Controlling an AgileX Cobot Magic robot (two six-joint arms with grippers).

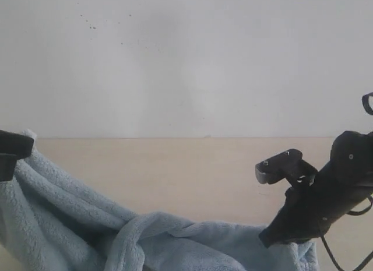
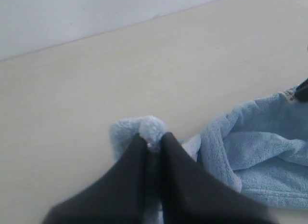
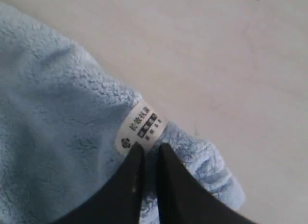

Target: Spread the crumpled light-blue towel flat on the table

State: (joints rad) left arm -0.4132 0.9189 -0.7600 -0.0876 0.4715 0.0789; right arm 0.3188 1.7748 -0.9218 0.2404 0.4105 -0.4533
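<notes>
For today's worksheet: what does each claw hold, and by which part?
Only the left claw holds the towel, by a corner; the right claw is still part open at the edge beside its label.

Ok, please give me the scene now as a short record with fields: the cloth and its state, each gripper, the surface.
cloth: light-blue fluffy towel
cloth state: crumpled, folds in the middle, not yet flat
surface: smooth beige wood-look table
left gripper: shut on one towel corner
right gripper: part open at the towel edge, beside the white printed label
background: plain white wall
</notes>
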